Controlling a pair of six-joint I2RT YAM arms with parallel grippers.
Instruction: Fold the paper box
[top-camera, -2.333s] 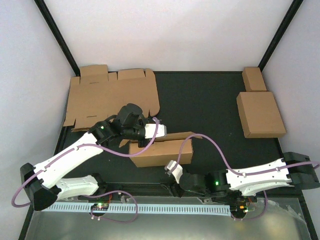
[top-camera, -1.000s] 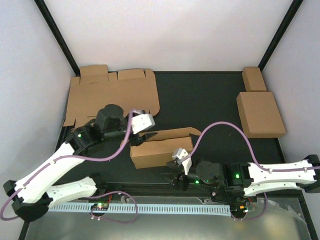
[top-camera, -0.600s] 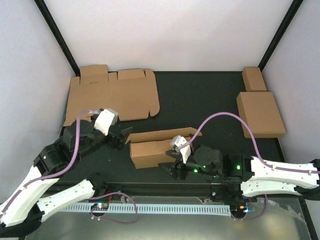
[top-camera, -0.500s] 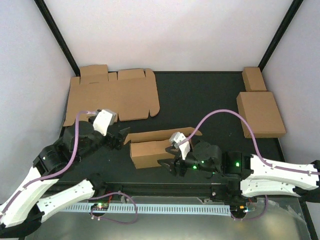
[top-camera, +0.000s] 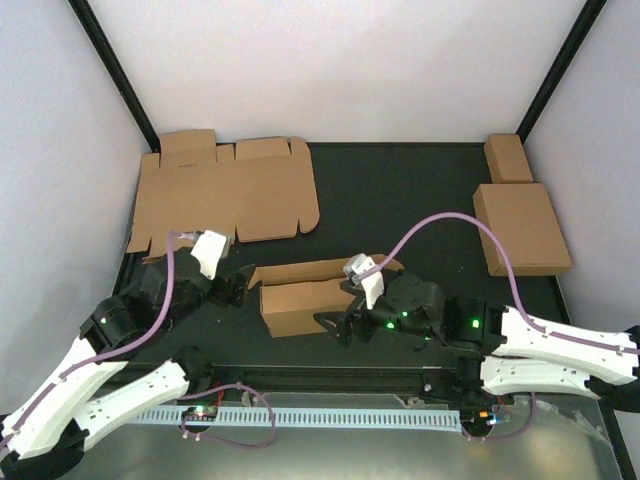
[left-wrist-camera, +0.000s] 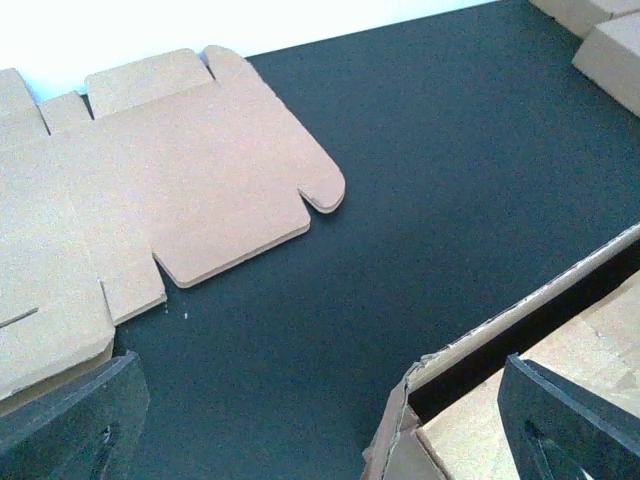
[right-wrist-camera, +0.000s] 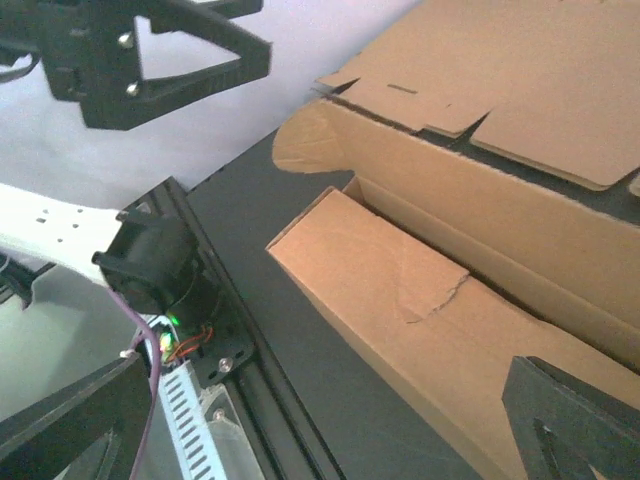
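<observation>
We are seeing the paper box (top-camera: 322, 296) lying left-to-right, left gripper (top-camera: 240, 284) leftward, right gripper (top-camera: 335, 326) near-right, both gaping, seemingly empty.

Your left arm (top-camera: 75, 378) rises from its base at the near left and leans forward and inward, elbow bent. Its white wrist housing (top-camera: 210, 250) sits on top and the left gripper (top-camera: 235, 284) points to the right. Its jaws stand wide apart with nothing between them; in the left wrist view only the two dark fingers (left-wrist-camera: 70, 420) show, one at each lower corner. Your right arm (top-camera: 550, 345) lies stretched low from the near right toward the centre, with the right gripper (top-camera: 335, 328) aimed left. Its jaws are spread just as wide and hold nothing. The two grippers face each other, apart.
</observation>
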